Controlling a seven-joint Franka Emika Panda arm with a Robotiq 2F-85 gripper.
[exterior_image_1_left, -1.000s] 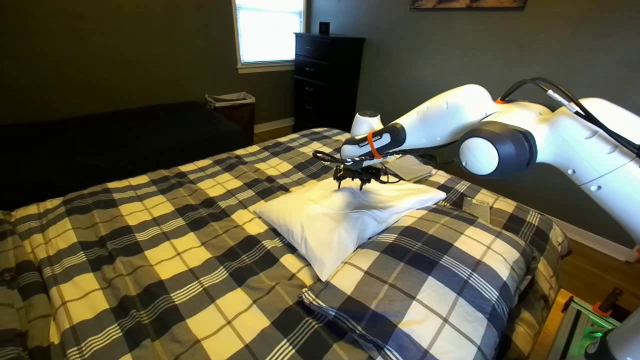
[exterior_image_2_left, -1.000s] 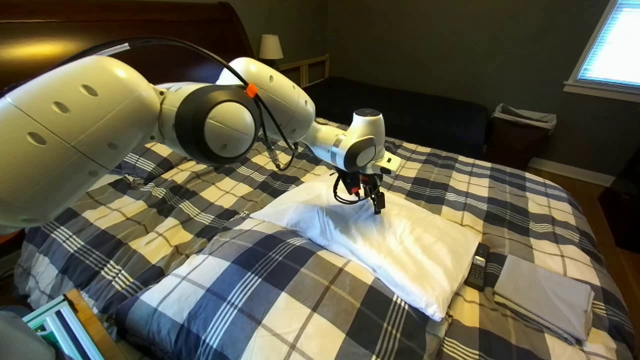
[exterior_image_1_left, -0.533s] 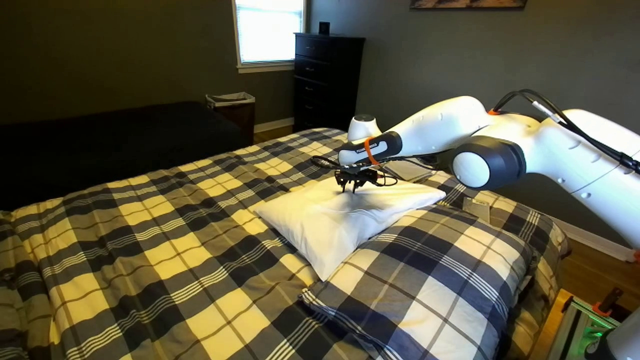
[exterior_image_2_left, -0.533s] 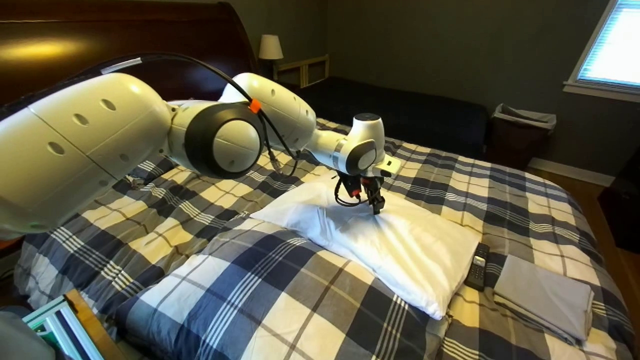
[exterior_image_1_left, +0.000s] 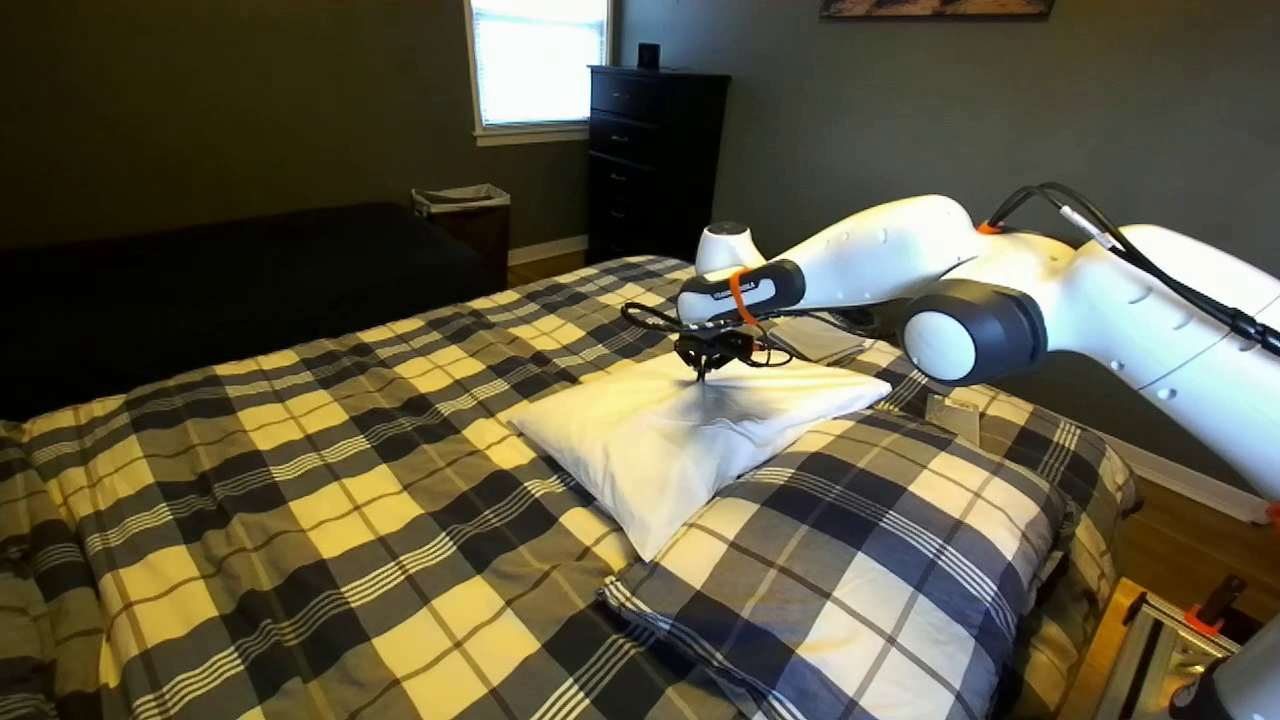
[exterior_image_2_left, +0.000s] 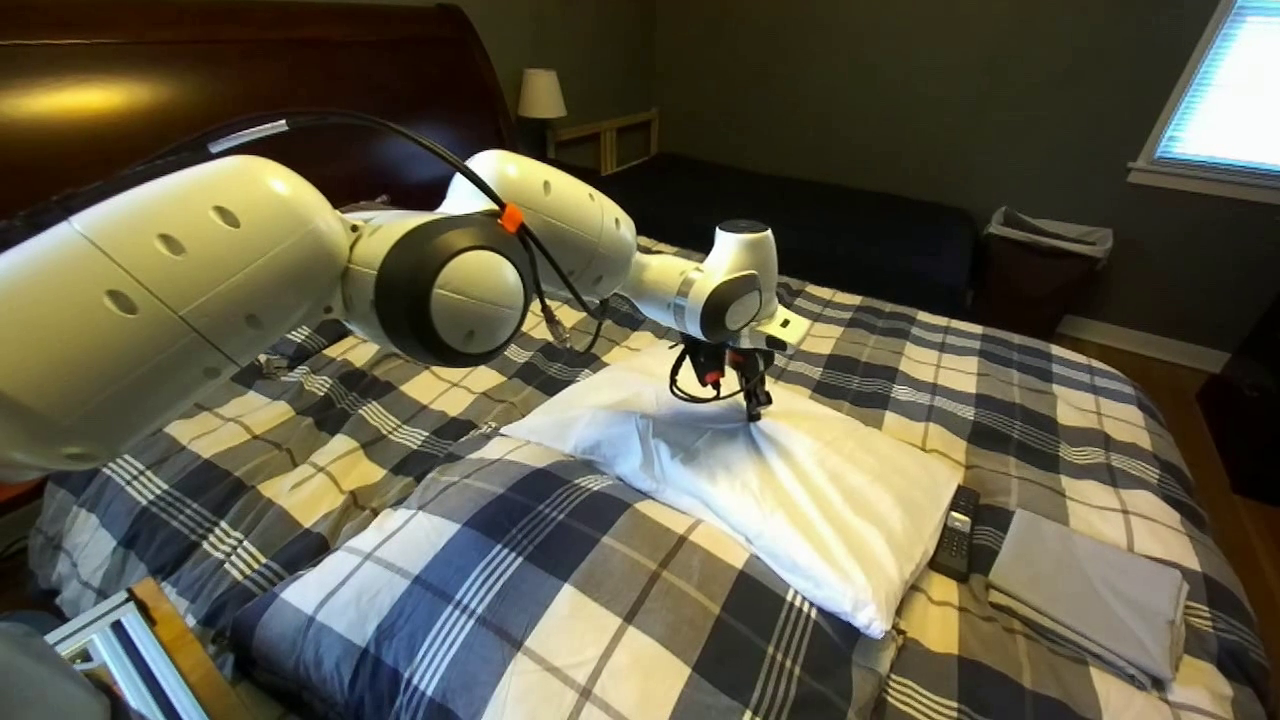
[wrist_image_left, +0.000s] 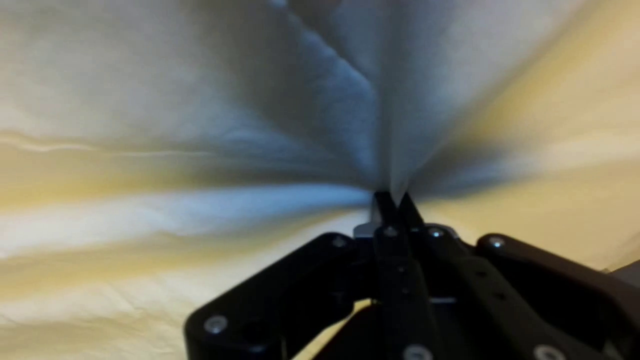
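One gripper (wrist_image_left: 394, 198) clenches a fold of the white pillow (exterior_image_2_left: 845, 500). Beyond the bed (exterior_image_1_left: 320, 500), a bin (exterior_image_2_left: 1035, 288) wears a pale liner (exterior_image_2_left: 1085, 240); its contents are hidden.

Tiny lettering (exterior_image_1_left: 722, 294) borne by the dark panel (exterior_image_1_left: 790, 284) of the robot arm (exterior_image_1_left: 880, 245), too blurred to be read surely, no other text made out

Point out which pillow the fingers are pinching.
The plain white pillow: its fabric is bunched between the closed fingers in the wrist view. The plaid pillow beside it is patterned and lies clear of them.
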